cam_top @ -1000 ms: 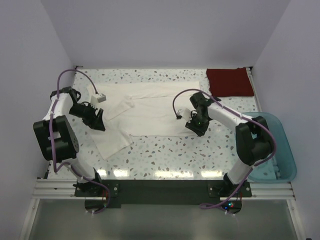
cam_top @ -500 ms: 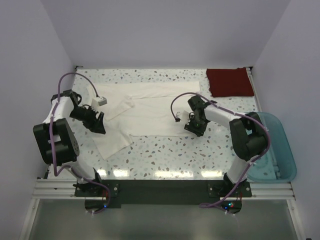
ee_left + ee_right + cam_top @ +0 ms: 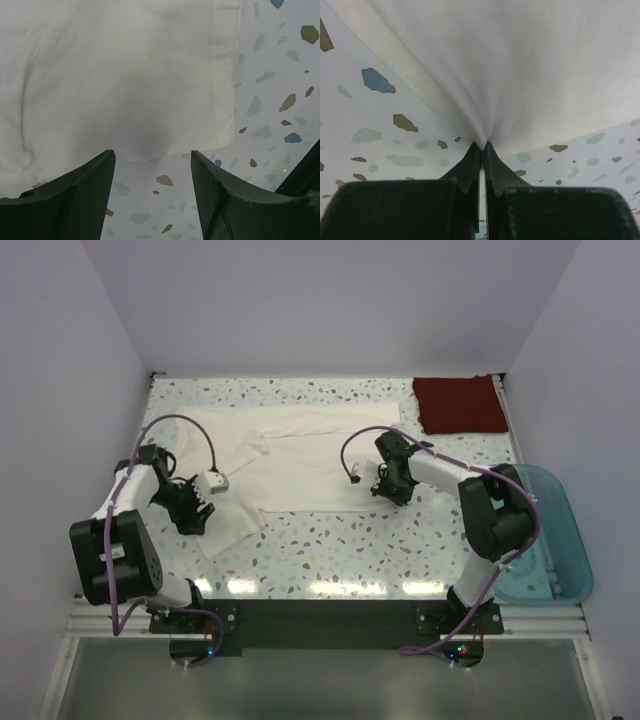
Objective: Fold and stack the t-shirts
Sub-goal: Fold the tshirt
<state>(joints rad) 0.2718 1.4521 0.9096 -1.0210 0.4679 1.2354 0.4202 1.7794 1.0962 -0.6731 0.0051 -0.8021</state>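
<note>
T-shirt (image 3: 310, 455) white, spread out | hem bunched (between right fingers (image 3: 467, 169))

Bright, even overhead light; soft shadows, mild close-up blur.

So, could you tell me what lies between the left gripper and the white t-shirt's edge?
Only a short strip of bare speckled tabletop, seen in the left wrist view: the open left gripper is just short of the white t-shirt and its stitched edge.
</note>
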